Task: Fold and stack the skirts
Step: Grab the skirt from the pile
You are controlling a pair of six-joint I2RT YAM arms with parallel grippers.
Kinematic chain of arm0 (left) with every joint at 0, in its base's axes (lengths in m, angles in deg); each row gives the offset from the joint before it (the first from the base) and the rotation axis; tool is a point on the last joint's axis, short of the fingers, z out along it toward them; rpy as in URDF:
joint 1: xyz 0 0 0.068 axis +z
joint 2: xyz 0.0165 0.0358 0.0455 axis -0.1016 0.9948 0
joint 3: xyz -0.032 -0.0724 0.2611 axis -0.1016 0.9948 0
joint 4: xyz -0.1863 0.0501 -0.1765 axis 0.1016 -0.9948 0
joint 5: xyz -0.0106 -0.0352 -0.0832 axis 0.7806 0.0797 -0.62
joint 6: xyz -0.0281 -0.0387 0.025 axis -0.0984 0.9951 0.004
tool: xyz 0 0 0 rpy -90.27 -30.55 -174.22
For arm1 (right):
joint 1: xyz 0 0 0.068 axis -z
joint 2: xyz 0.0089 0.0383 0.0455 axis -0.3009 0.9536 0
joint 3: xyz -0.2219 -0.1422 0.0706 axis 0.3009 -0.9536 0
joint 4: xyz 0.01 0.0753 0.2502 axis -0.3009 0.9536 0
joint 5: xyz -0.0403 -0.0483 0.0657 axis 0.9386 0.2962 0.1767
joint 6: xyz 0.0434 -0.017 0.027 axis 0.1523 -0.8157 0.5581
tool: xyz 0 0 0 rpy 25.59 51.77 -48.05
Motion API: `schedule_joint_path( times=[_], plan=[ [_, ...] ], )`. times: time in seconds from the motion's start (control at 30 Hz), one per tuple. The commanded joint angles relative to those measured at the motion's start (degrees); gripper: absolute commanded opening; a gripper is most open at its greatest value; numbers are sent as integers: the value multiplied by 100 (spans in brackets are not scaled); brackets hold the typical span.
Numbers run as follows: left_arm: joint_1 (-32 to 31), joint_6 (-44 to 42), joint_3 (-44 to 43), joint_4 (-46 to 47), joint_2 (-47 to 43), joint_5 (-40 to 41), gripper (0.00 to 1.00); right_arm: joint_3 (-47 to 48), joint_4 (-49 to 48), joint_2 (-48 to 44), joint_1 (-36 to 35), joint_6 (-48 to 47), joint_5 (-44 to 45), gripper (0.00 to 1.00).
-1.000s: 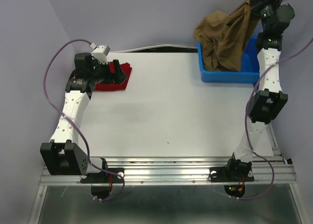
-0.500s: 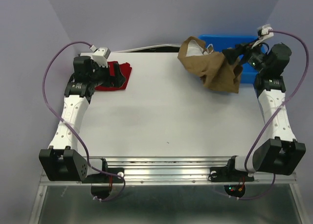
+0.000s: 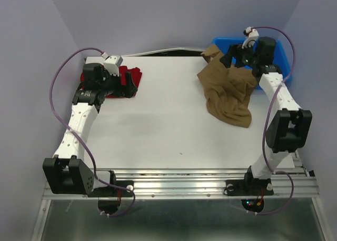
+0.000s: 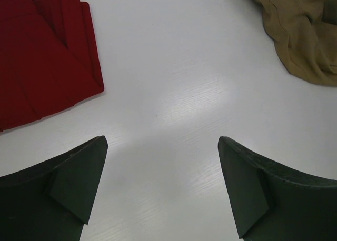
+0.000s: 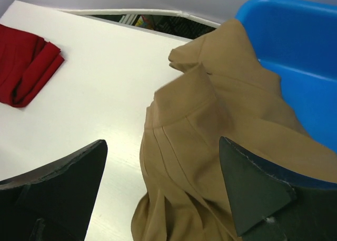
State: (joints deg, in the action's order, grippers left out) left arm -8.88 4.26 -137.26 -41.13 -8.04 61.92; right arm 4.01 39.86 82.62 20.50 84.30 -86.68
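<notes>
- Jaws on R arm wide, empty; tan skirt (image 5: 210, 146) crumpled on tabletop (image 5: 100, 88) below them, touching blue bin (image 5: 300, 57).
- Jaws on L arm wide, empty; folded red skirt (image 4: 42, 57) ahead-left.

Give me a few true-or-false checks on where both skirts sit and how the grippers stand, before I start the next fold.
1. The tan skirt lies crumpled on the table, next to the blue bin. True.
2. The right gripper is shut on the tan skirt. False: its jaws stand wide open above the cloth, gripping nothing.
3. The red skirt is in the blue bin. False: it lies folded on the table at the far left.
4. The left gripper is open and empty, beside the red skirt. True.
5. The tan skirt is stacked on the red skirt. False: they lie apart, with bare table between them.
</notes>
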Motion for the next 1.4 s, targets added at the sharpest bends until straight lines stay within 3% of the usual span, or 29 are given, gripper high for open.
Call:
schedule_joint_path(
  times=[0.0, 0.37, 0.47, 0.5, 0.57, 0.6, 0.8, 1.1, 1.37],
  plan=[
    [-29, -97, 107, 223, 5, -33, 99, 859, 80, 557, -281, -220, 669, 92],
    [-29, -98, 28, 206, 84, -7, 99, 2723, 493, 2491, -544, -545, 1593, 95],
    [-29, -115, -7, 188, 101, 10, 99, 3118, 739, 2747, -544, -563, 1488, 51],
    [-29, -124, -24, 180, 101, 28, 99, 3163, 766, 2747, -544, -554, 1461, 22],
    [-29, -133, -34, 171, 93, 46, 99, 3129, 670, 2537, -544, -502, 1443, 4],
    [-29, -133, -42, 171, 75, 46, 99, 3102, 495, 2440, -544, -493, 1470, 1],
    [-29, -45, -25, 206, 31, 28, 99, 3592, -156, 1579, -544, -239, 1550, 1],
    [-29, 87, -191, 180, -39, -7, 99, 4200, -1315, 673, -492, 386, 539, 1],
    [-29, 17, -323, 135, -477, 63, 99, 4209, -2476, -127, -492, 1930, -480, 1]
  ],
)
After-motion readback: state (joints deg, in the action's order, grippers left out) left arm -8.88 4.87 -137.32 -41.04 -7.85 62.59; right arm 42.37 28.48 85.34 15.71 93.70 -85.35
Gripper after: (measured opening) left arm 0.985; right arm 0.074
